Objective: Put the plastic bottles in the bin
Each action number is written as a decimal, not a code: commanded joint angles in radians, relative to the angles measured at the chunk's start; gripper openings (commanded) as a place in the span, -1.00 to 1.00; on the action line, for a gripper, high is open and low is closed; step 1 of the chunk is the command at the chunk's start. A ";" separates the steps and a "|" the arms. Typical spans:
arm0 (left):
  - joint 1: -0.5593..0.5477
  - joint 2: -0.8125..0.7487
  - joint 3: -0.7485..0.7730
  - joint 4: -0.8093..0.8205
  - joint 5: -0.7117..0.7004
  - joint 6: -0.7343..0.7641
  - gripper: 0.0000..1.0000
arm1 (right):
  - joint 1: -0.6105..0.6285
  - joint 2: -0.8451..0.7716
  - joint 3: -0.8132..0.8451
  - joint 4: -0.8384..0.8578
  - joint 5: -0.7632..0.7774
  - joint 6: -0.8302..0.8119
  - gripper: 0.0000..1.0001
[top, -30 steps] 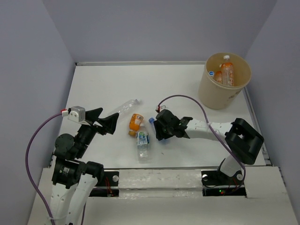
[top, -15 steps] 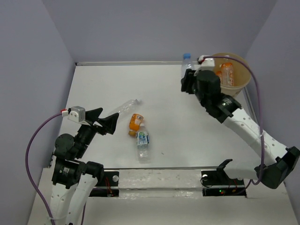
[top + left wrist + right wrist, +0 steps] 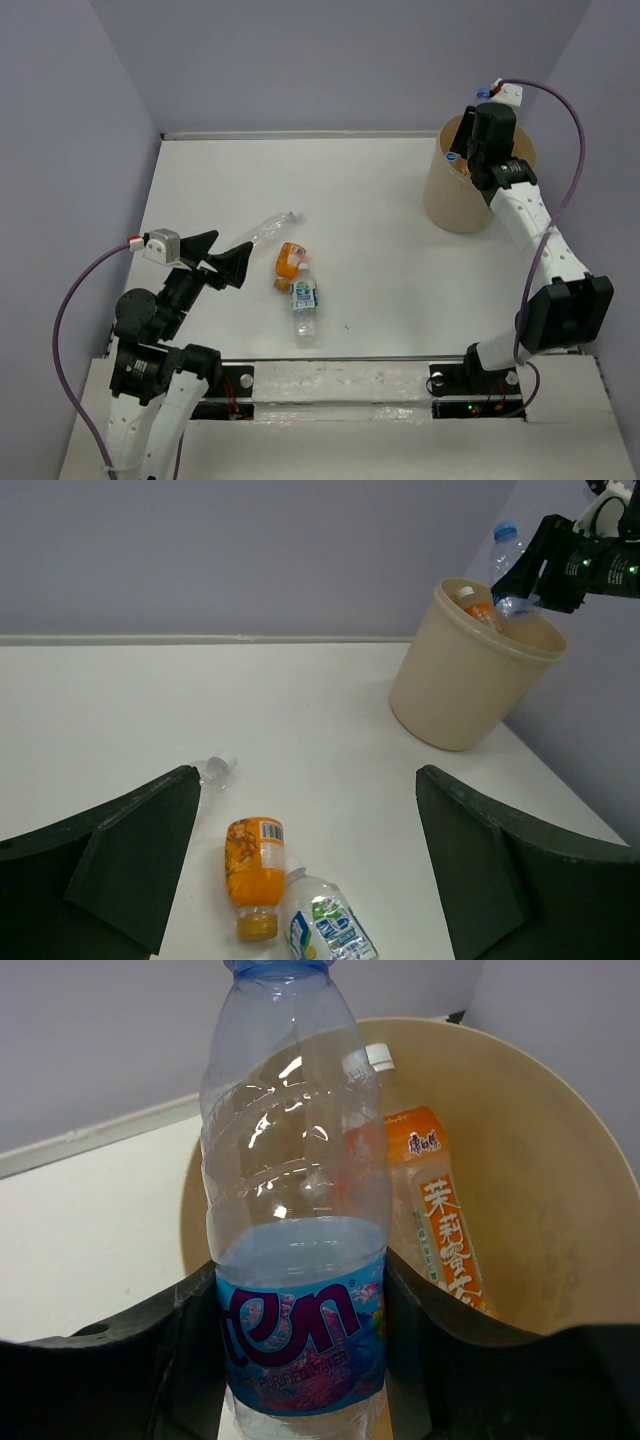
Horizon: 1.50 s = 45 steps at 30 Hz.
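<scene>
Beige bin (image 3: 447, 205): upright at the far right corner of the white bench (image 3: 380, 250), mouth open upward.
Right gripper (image 3: 300, 1360): raised off the bench, up at the bin's rim.
Right fingers (image 3: 160, 1360): clamped on the blue-label bottle (image 3: 295, 1160), one on each side of its label band.
Blue-label bottle: clear plastic, blue cap, blue label with purple print. Cap end up, slightly tilted in the left wrist view. In the air over the bin's rim and mouth, not dropped in.
Inside bin: orange bottle with white cap (image 3: 440, 1220) leans against the inner wall. The top view also shows a blue cap (image 3: 451, 156) in there, but I cannot tell what it belongs to.
Left gripper (image 3: 226, 252): near-left part of the bench, low, aimed at the bench middle.
Left fingers (image 3: 130, 850): wide apart, holding nothing.
Orange bottle on bench (image 3: 290, 258): on its side at mid bench, cap end toward the near edge.
Green-label bottle (image 3: 305, 302): clear, on its side just beside the cap end of the orange bottle on bench, looks to be touching it.
Plain clear bottle (image 3: 272, 225): on its side, diagonal, to the far left of the orange one and apart from it.
</scene>
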 commanded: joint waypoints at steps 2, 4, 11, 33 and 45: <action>-0.008 0.004 -0.002 0.034 0.023 0.004 0.98 | -0.051 0.015 0.051 0.005 -0.030 -0.021 0.26; -0.008 0.006 -0.002 0.036 0.023 0.003 0.98 | -0.051 0.008 0.050 0.005 -0.023 -0.015 0.53; -0.005 0.021 -0.002 0.036 0.021 0.004 0.98 | 0.020 -0.089 -0.007 0.010 -0.148 0.059 0.81; 0.030 0.059 -0.007 0.040 0.038 0.003 0.98 | 1.061 0.055 -0.377 0.068 0.082 0.408 0.96; 0.032 0.043 -0.007 0.042 0.041 0.000 0.98 | 1.075 0.326 -0.225 0.031 0.148 0.447 0.99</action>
